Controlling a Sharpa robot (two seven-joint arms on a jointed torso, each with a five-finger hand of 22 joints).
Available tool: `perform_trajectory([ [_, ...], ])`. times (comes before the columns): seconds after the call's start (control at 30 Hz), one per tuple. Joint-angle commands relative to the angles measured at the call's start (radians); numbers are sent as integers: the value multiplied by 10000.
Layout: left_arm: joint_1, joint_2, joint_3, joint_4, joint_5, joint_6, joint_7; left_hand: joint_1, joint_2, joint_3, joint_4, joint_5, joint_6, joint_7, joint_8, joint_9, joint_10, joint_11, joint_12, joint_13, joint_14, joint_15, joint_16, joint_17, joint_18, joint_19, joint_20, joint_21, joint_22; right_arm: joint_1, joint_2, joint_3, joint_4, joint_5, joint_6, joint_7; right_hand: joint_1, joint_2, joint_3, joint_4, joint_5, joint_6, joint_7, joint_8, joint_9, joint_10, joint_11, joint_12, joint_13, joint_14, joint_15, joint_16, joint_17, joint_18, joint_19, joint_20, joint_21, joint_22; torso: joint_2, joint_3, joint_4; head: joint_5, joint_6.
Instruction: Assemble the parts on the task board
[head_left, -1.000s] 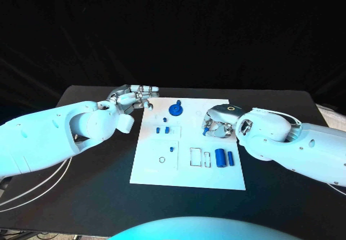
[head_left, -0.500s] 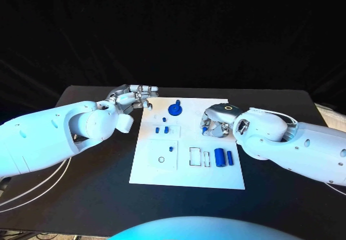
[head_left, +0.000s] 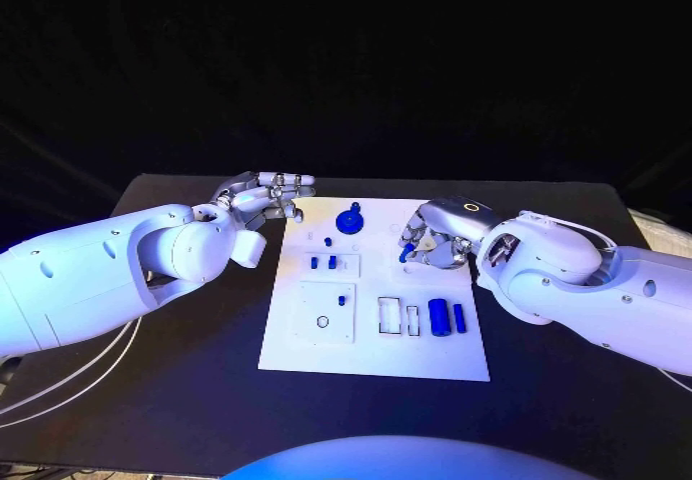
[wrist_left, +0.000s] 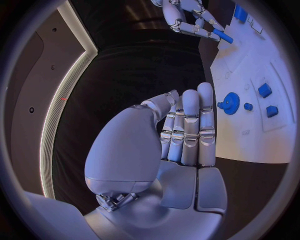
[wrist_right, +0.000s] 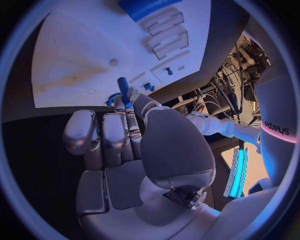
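Lifted off the task board, right hand pinches a blue peg; left hand hovers open at its edge.

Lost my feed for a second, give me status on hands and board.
Right hand pinching a small blue part above the task board. Left hand at the board's far left corner, holding nothing. Blue gear seated, nothing blocking.

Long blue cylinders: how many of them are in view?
3. A thicker one and a thinner one lie side by side on the white task board; the right robot hand holds the third. More may hide under that hand.
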Motion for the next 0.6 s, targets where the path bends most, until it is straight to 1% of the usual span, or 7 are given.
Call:
perform_trajectory([
  [0.03,1,30,5,-10,-25,192,45,-39,60,-24,-52,59,-41,27,-16,-12,-69,-13,49,2,-63,-9,-24,-11,104,-53,-17,-43,-11,24,48,10,342,781,-431,174,121,114,95,-13,65,36,55,0,17,111,-5,-19,19,477,-94,69,11,-128,51,-17,44,14,10,-4,-5,21,-6],
  [0.1,1,40,5,-21,-25,195,50,-39,60,-24,-52,59,-41,27,-16,-12,-69,-13,49,2,-63,-9,-24,-11,104,-53,-17,-43,-11,23,151,8,493,940,-408,251,135,112,107,-26,69,29,61,-6,17,119,-3,-28,20,473,-94,67,4,-129,50,-20,50,20,8,-10,0,59,-11],
  [0.2,0,54,5,-33,-25,197,56,-39,60,-24,-52,59,-41,27,-16,-12,-69,-13,49,2,-63,-9,-24,-11,104,-53,-17,-43,-11,-23,396,-19,622,1028,-351,365,143,112,116,-34,71,24,66,-11,18,122,-1,-36,20,471,-93,71,5,-129,49,-21,55,24,10,-6,6,66,-12],
  [0.33,0,66,5,-39,-25,185,66,-39,60,-24,-52,59,-41,27,-16,-12,-69,-13,49,2,-63,-9,-24,-11,104,-53,-17,-43,-11,-209,879,-76,651,935,-231,534,159,116,136,-50,75,12,78,-21,18,126,6,-55,20,468,-91,81,8,-127,39,-23,53,16,13,-13,-5,171,7],
  [0.43,0,89,5,-46,-25,184,68,-39,60,-24,-52,59,-41,27,-16,-12,-69,-13,49,2,-63,-9,-24,-11,104,-53,-17,-43,-11,-369,1307,-154,575,787,-119,687,167,116,148,-60,77,3,85,-29,18,124,11,-70,19,463,-88,75,-2,-124,29,-23,46,2,18,-15,9,237,-27],
  [0.5,0,104,5,-48,-25,184,70,-39,60,-24,-52,59,-41,27,-16,-12,-69,-13,49,2,-63,-9,-24,-11,104,-53,-17,-43,-11,-475,1516,-189,514,727,-69,765,172,120,158,-65,79,-3,90,-34,18,123,15,-81,19,459,-86,65,-17,-125,27,-23,51,7,14,-22,23,269,-35],
  [0.6,0,124,5,-52,-25,183,73,-39,60,-24,-52,59,-41,27,-16,-12,-69,-13,49,2,-63,-9,-24,-11,104,-53,-17,-43,-11,-645,1790,-224,403,631,-20,868,175,125,172,-73,81,-15,100,-43,18,115,24,-102,17,456,-80,78,-8,-125,20,-22,53,7,12,-29,21,333,-68],
])
